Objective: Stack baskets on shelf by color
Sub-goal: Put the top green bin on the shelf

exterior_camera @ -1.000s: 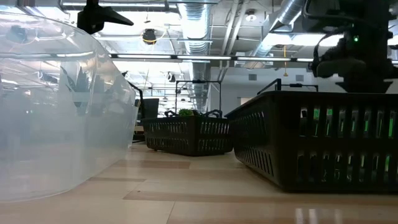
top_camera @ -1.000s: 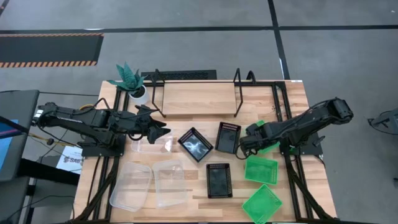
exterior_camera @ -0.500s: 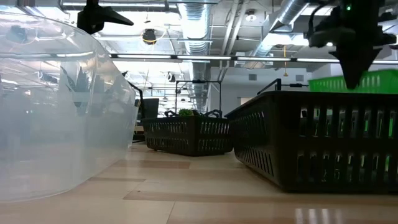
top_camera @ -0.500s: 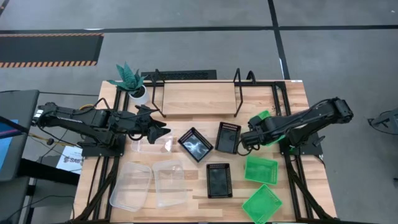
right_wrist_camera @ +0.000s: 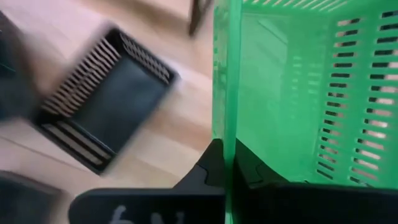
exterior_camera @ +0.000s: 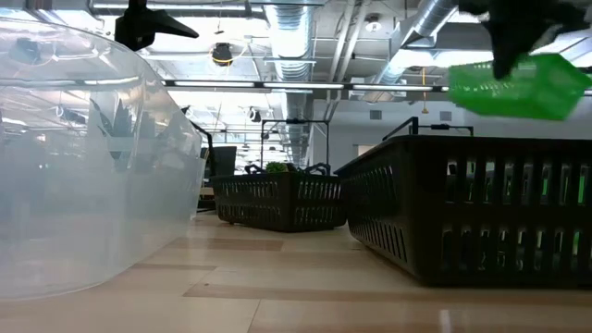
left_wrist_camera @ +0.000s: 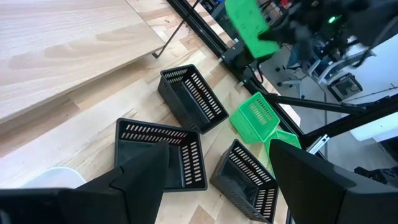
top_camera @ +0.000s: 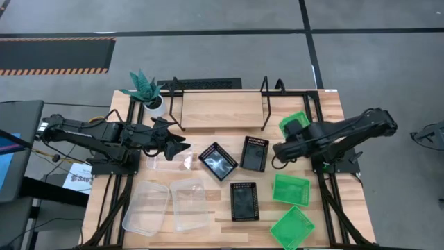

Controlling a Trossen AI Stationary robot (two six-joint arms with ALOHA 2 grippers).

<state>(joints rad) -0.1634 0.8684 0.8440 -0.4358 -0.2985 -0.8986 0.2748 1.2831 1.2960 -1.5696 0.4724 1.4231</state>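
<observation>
**A:** Green basket [top_camera: 293, 123] is in the air, pinched by its rim in the right gripper [top_camera: 290, 132], fingers closed on the wall. It hangs near the right end of the shelf [top_camera: 218, 110], above the table [top_camera: 208, 229].

**B:** And the left gripper [top_camera: 182, 147]?

**A:** Waiting over the table's left side, jaws spread wide, holding nothing. A clear basket [top_camera: 179, 161] sits right by it.

**B:** What worries you about the carry?

**A:** The hold. It has one thin perforated wall, so the basket tilts in the low view [exterior_camera: 514, 85]. A quick swing could twist it out of the pinch, I think.

**B:** Anything in its way?

**A:** The shelf's wire leg [top_camera: 265, 94] stands between basket and plank. A low approach could catch the basket on it.

**B:** The rest?

**A:** Two green baskets [top_camera: 290, 189] lie on the table near the right arm, three black baskets [top_camera: 254, 153] sit mid-table, and two more clear baskets [top_camera: 147, 206] are at the front left. The shelf top looks bare, so nothing is stacked yet.

**B:** So placement matters.

**A:** Yes. Set too centrally, this one would likely crowd the other two colours' piles.
</observation>
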